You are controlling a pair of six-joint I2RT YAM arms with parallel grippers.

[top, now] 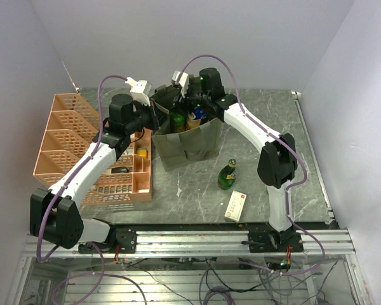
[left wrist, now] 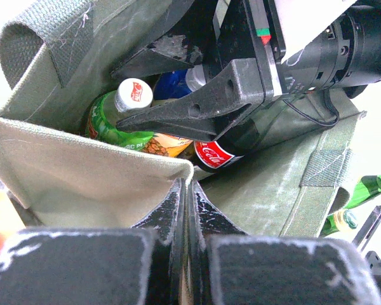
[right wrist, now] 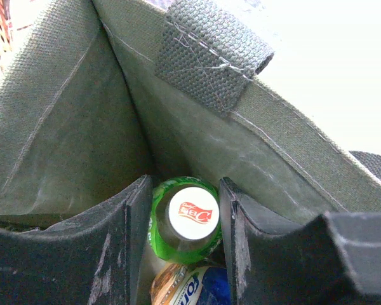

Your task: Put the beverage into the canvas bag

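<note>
While the near side is just bystanders (small white box point(top: 235, 206) flat on the table point(top: 190, 190), green glass bottle point(top: 227, 175) upright just behind it, pink crate point(top: 70, 136) off to the left), everything that matters sits farther back.

The canvas bag point(top: 189, 147) stands upright mid-table with both arms at its mouth.

Left gripper point(left wrist: 185, 190): fingers pressed together on the bag's left rim, pinching the canvas so the mouth gapes.

Right gripper point(right wrist: 184, 189): down inside the bag, jaws apart, one on either side of the white-capped bottle point(right wrist: 185, 215). I can't tell whether they bear on it or only straddle it.

That bottle reads as the drink being placed. It's inside the bag, upright, in the left part, next to a cola bottle point(left wrist: 217, 154) and other packs. My call is that placement is nearly done, with release and retreat left.

Risks from here:
- The bag is crowded. If the bottle isn't seated, letting go tips it onto the cola bottle.
- A handle loop sits on the rim beyond the right fingers. A slanted pull-out could snag it and drag the bag.
- If the left pinch slips, the soft rim folds onto the right gripper.
- If the bag gets dragged toward the near side, it could knock the green glass bottle over.
</note>
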